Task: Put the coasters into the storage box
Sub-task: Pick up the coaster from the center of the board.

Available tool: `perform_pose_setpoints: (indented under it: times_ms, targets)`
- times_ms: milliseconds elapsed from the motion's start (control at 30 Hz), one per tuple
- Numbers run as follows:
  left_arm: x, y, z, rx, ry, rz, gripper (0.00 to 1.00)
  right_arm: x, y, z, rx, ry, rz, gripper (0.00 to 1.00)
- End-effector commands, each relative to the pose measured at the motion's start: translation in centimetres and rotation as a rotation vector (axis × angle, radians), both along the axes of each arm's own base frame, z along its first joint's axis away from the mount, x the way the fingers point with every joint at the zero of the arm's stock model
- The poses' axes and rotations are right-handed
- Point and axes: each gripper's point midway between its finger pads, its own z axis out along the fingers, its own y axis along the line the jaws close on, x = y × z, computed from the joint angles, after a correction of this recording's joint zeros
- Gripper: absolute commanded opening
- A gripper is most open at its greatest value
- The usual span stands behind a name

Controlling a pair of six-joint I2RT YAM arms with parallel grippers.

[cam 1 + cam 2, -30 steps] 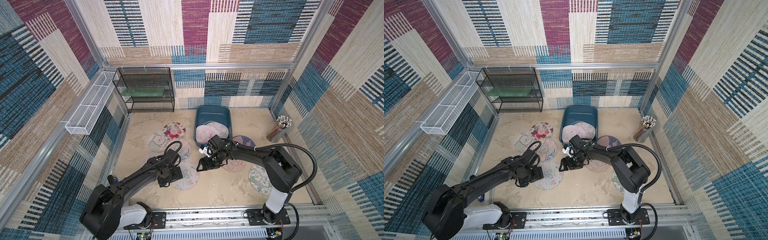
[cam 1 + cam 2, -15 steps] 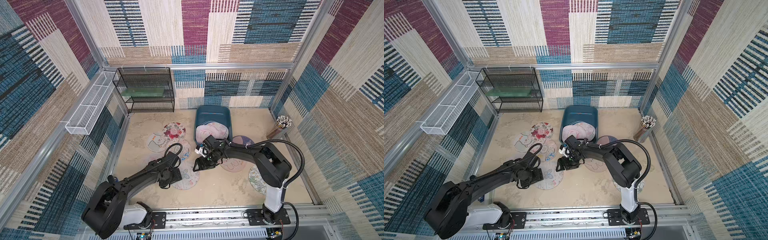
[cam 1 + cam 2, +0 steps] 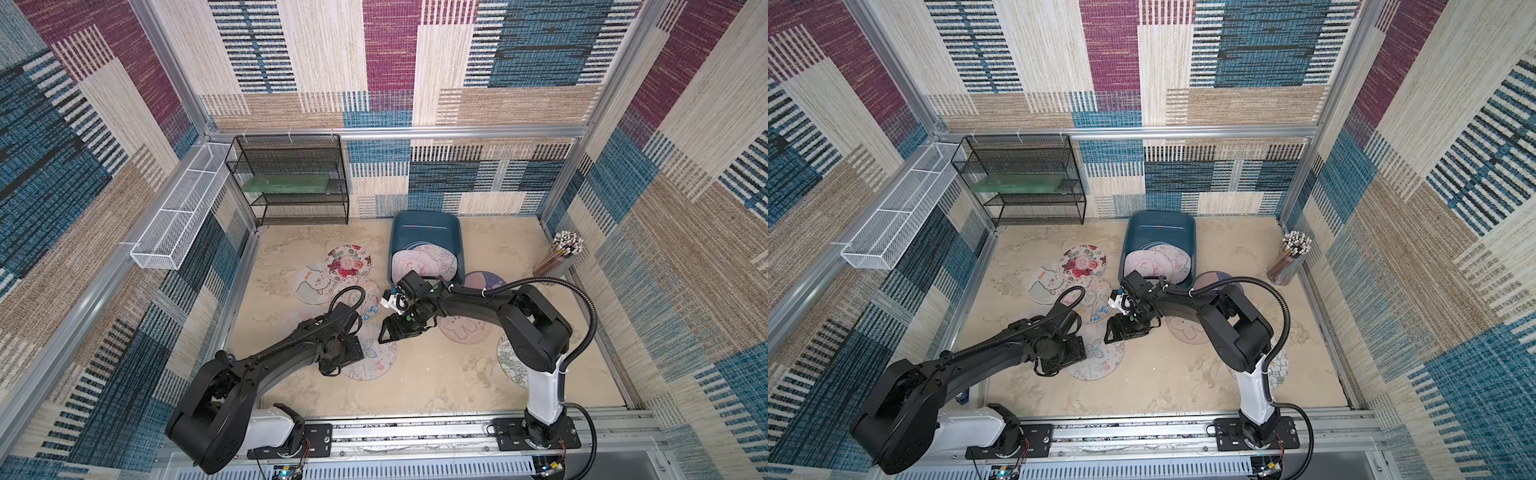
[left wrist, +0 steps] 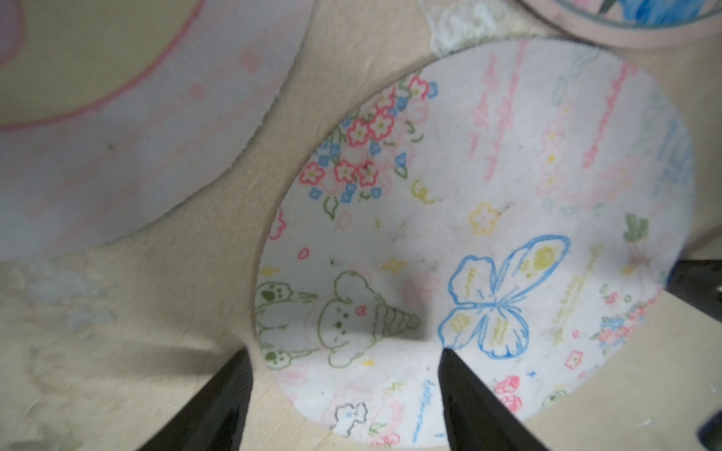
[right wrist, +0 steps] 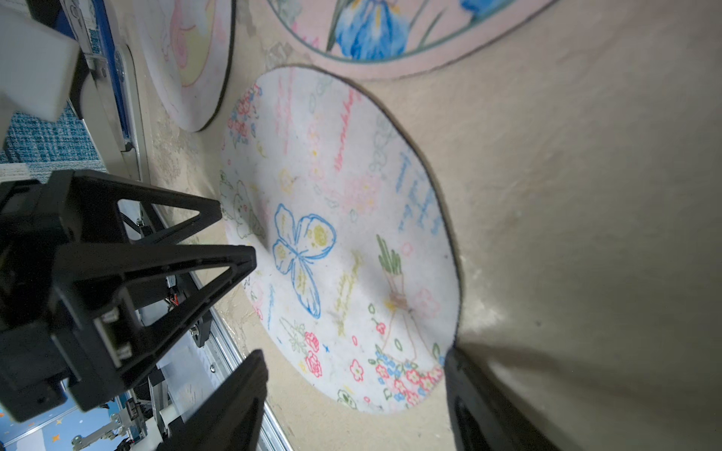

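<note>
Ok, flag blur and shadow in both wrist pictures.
Left wrist view: the white round butterfly-print coaster is crisp at the butterfly, shadowed beside it, soft at the far rim. Right wrist view: the pink round blue-flowered coaster is blurred.

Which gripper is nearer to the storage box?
Right. The right gripper is at the butterfly coaster's edge facing the storage box; the left gripper is farther, at another edge.

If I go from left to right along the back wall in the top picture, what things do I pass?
white mesh tray → black wire rack → storage box → cup of pencils
</note>
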Motion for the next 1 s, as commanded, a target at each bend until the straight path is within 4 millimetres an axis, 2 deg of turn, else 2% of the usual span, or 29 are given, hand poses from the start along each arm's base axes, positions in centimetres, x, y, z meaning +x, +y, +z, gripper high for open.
perform_pose_setpoints:
  times_ms: [0, 967]
  targets:
    - [0.5, -1.7, -1.6, -0.085, -0.002, -0.002, 0.75, -1.1, -2.4, -2.8, -0.157, 0.032, -0.014, 0.75]
    - [0.5, -2.2, -2.0, -0.103, 0.003, -0.005, 0.71, -1.9, -0.7, -3.4, -0.119, 0.072, 0.011, 0.76]
